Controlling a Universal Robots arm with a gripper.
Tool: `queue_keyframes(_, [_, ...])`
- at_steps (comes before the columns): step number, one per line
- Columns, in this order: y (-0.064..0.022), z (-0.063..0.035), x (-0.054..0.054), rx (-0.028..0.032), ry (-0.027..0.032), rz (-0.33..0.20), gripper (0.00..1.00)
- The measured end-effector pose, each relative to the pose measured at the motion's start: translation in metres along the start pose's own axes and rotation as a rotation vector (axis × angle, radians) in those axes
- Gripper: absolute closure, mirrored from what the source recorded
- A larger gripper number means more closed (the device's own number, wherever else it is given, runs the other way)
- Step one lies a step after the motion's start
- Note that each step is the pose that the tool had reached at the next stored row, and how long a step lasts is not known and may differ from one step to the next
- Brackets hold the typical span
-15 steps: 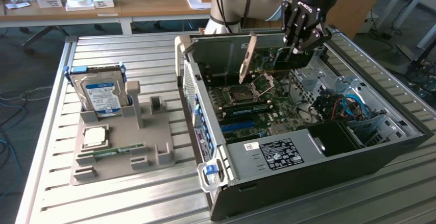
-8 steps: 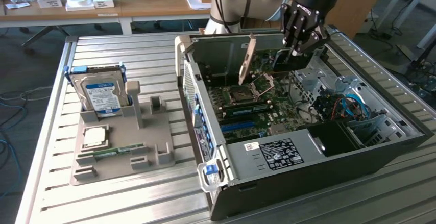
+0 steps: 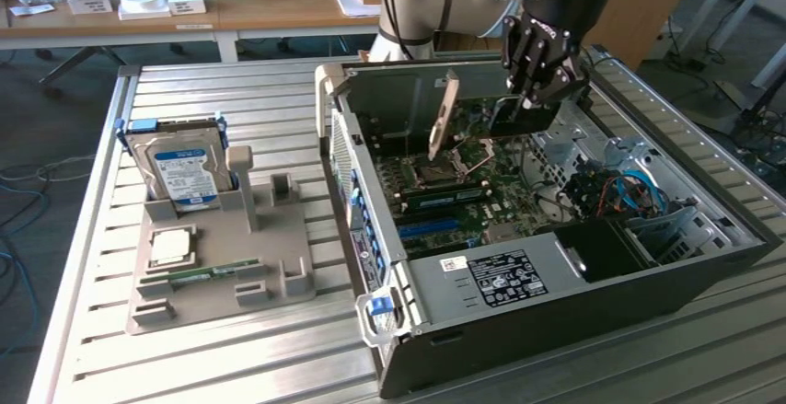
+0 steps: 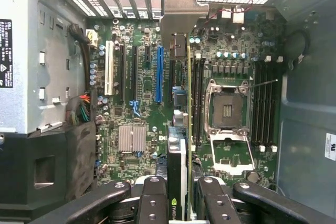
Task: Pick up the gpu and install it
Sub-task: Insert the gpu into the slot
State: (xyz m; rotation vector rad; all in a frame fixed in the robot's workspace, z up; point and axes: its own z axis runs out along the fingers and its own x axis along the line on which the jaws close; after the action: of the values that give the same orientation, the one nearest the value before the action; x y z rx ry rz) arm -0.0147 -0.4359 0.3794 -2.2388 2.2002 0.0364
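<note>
My tool (image 3: 542, 98) is clamped on the gpu (image 3: 498, 119), which I hold on its edge above the motherboard (image 4: 142, 93), inside the open computer case (image 3: 639, 284). In the exterior view, the hard drive (image 3: 182, 169) stands at 9 o'clock from the case, in a grey tray (image 3: 215, 280) on the tabletop (image 3: 246, 367).

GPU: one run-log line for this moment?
phase: install | gripper: shut on gpu | gpu: on edge inside open pc case, over motherboard | seated: cannot tell
</note>
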Motion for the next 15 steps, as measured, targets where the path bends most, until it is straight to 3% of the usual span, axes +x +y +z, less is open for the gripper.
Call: queue_keyframes(15, [0.0000, 0.0048, 0.0001, 0.0000, 0.0001, 0.000, 0.73])
